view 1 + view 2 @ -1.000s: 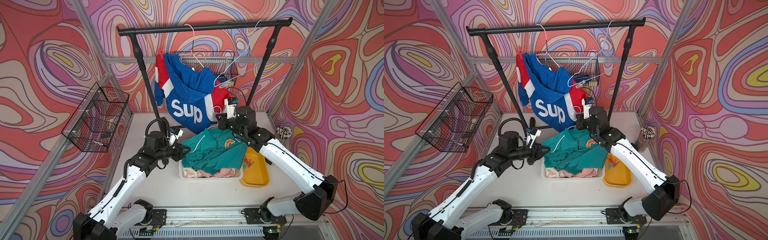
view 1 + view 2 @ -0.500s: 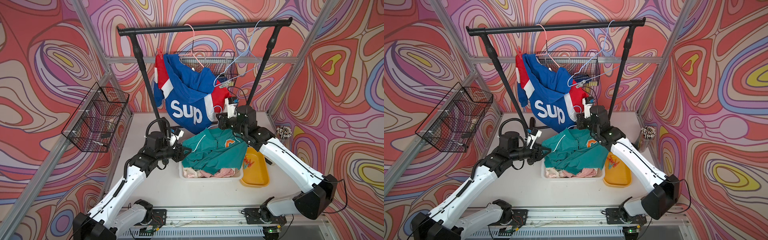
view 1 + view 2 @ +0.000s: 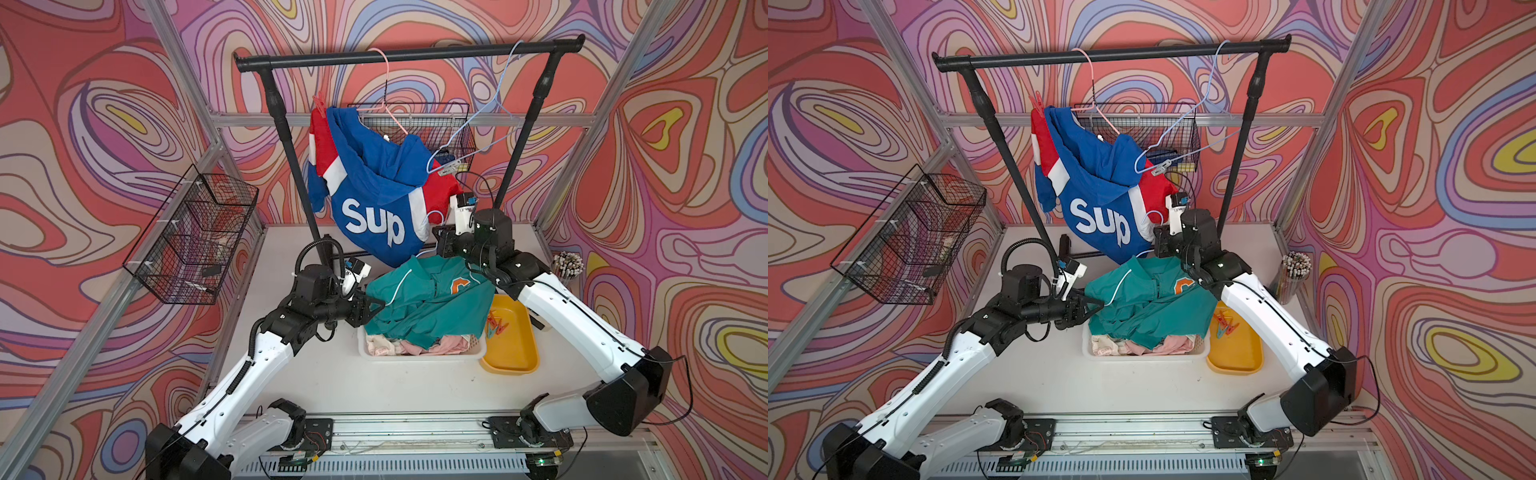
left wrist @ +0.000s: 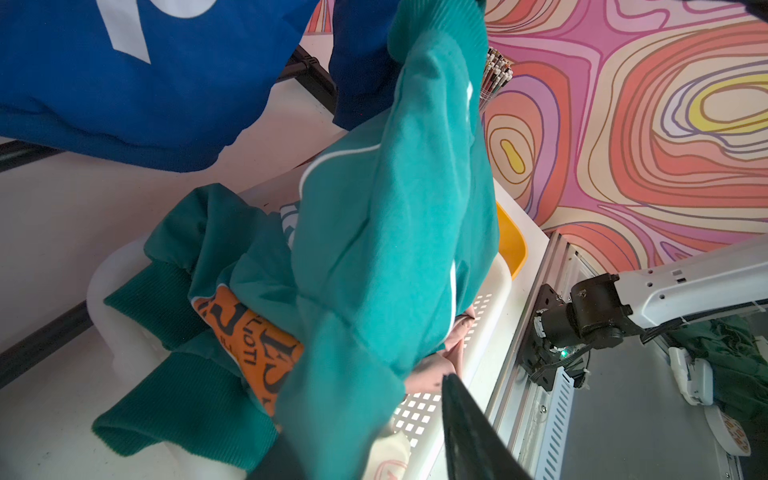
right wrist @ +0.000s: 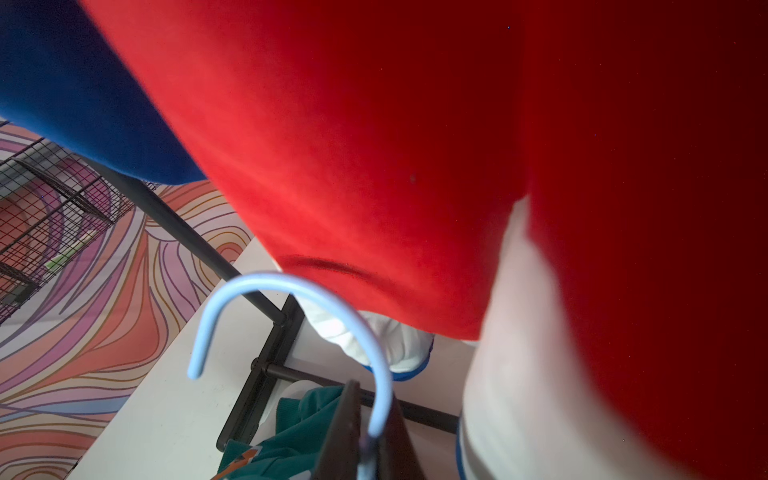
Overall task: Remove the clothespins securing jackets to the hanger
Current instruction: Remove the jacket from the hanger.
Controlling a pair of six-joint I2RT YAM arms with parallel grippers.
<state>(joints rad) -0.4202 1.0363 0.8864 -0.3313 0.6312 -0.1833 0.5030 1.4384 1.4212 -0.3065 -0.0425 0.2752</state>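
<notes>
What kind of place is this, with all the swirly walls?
Probably a robot test booth dressed as a laundry corner: a clothes rail, a white basket of jackets, two robot arms.

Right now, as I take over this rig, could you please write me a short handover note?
Left gripper: teal jacket fabric runs between its fingers; grip unclear.
Right gripper: shut on a light-blue hanger hook, under the Sup jacket.
Done: teal jacket lies over the pink jacket in the white basket; several clothespins are in the yellow tray.
Left: Sup jacket hangs on the pink hanger, red clothespin at its shoulder; a grey clothespin is on the other blue hanger.
</notes>
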